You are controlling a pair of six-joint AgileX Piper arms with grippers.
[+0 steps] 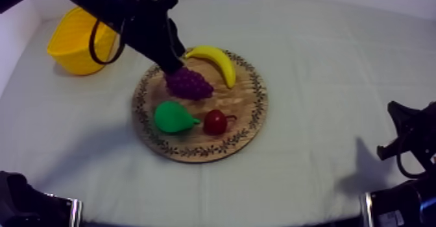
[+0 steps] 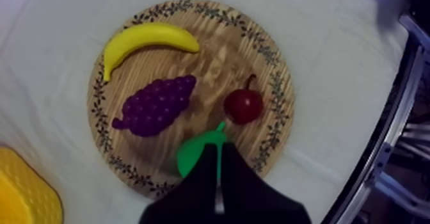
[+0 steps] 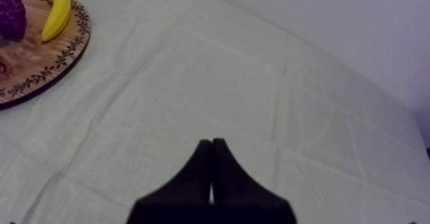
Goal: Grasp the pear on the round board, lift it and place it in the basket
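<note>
my left tool (image 2: 219,151): I am hovering it narrow, gripping nothing, pear (image 2: 191,156) just beyond it | my right tool (image 3: 212,143): sitting narrow over tabletop (image 3: 256,79)

Your left arm (image 1: 133,19) comes in from the upper left of the top view and slants steeply down, stretched well forward. Your left gripper (image 2: 219,148) points downward, its two black fingers lying together as a narrow wedge with nothing between them. Your right arm (image 1: 410,142) sits low at its own side. Your right gripper (image 3: 212,142) is likewise closed to a wedge, empty.
</note>
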